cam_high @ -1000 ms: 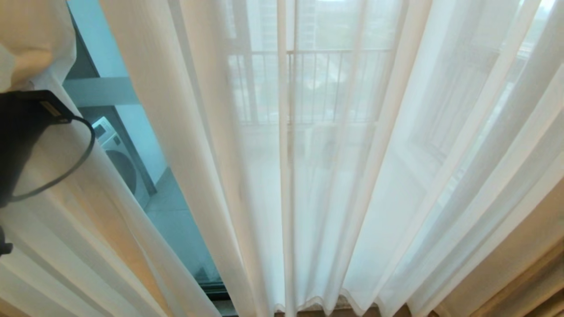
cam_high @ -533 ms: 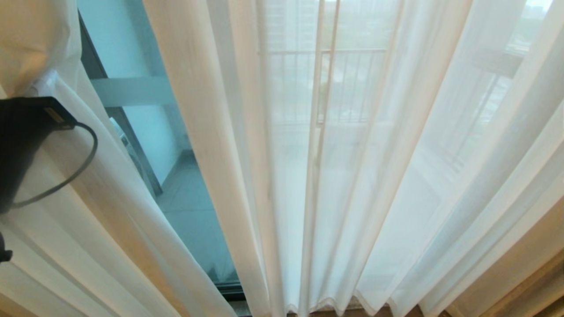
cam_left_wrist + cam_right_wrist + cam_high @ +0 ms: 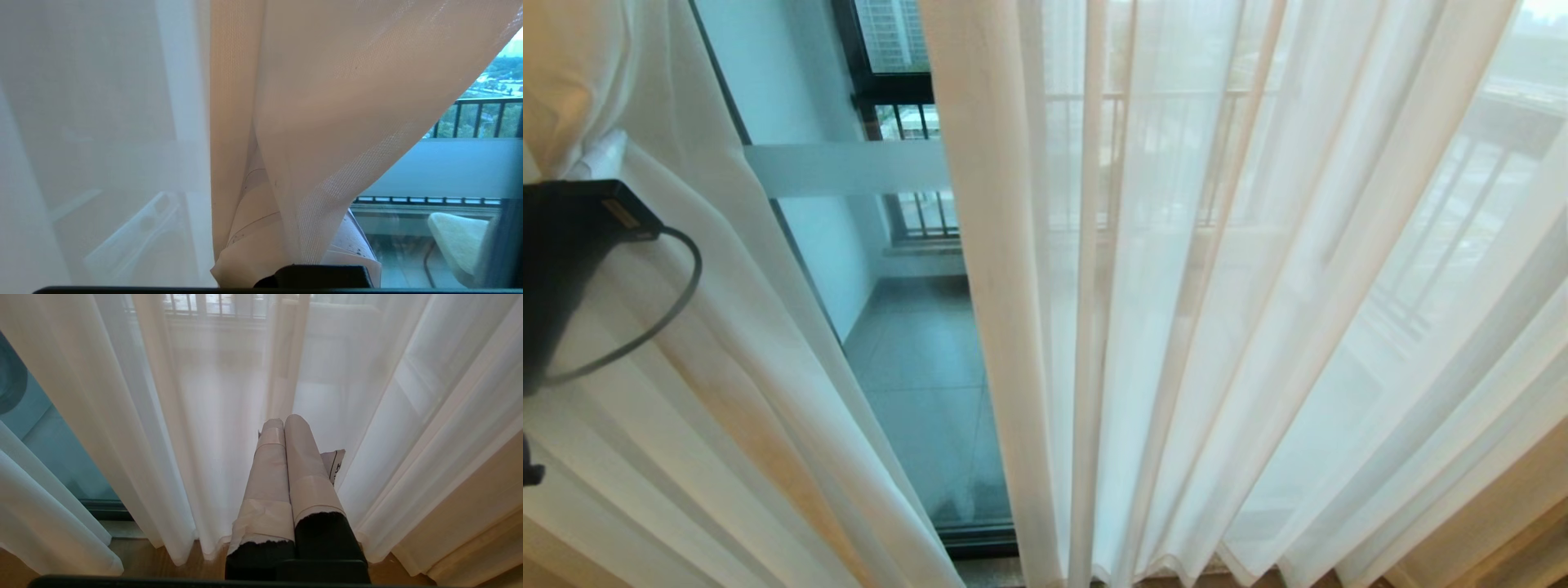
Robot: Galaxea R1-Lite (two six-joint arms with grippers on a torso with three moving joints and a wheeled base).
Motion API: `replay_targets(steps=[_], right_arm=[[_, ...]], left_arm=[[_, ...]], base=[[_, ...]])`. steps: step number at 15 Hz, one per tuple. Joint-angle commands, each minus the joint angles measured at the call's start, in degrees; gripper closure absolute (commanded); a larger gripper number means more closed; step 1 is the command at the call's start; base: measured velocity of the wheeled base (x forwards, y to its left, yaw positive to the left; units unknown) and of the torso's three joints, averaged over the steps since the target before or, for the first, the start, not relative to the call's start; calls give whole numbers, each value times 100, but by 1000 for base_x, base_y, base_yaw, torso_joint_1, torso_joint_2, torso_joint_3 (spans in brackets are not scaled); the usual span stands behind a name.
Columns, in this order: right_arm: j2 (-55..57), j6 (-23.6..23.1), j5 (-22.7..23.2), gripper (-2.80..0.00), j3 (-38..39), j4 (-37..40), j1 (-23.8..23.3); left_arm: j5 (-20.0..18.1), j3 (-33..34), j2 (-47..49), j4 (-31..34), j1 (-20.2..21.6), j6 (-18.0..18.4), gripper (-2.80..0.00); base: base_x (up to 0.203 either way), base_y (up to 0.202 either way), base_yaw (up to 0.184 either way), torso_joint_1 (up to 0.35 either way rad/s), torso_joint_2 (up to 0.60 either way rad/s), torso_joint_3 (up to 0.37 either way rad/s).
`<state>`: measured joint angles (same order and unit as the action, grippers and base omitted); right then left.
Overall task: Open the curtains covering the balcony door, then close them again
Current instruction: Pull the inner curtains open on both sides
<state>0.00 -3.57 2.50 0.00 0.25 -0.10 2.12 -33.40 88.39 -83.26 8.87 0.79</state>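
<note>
Wider than a second ago, the gap between the curtains (image 3: 1176,327) now shows a bare strip of the balcony door (image 3: 915,384) left of centre in the head view, though the whole scene has slid, so the camera has moved too. Both sheer panels hang with their long axis vertical, pleats running from top to floor and wavy hems at the wooden floor (image 3: 171,559). Through the gap show the glass, its frosted band (image 3: 849,167) lying level, the dark bottom frame, the tiled balcony and a black railing (image 3: 915,212).

At the left edge, the left gripper (image 3: 286,228) is pinched shut on a fold of the left panel, the cloth bunched and draped over its paper-wrapped fingers (image 3: 253,228). Its black wrist (image 3: 556,261) and a looping cable (image 3: 678,286) press into the fabric.

Low before the right panel, the right gripper (image 3: 284,428) points toward the cloth, its two wrapped fingers pressed together and holding nothing. Thin printed lines mark the wrapping; nothing on it can be read.
</note>
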Motion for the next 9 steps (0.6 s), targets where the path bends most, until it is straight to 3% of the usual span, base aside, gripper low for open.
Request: replay_targets(steps=[1,9], right_arm=[[0,-3,5,0,0,2,1],[0,-3,5,0,0,2,1]], left_arm=[[8,5,-24,-50,0,0,0],[8,18,-24,-50,0,-5,0]], base=[[0,180,2,2,2,2],[0,185,0,2,1,2]])
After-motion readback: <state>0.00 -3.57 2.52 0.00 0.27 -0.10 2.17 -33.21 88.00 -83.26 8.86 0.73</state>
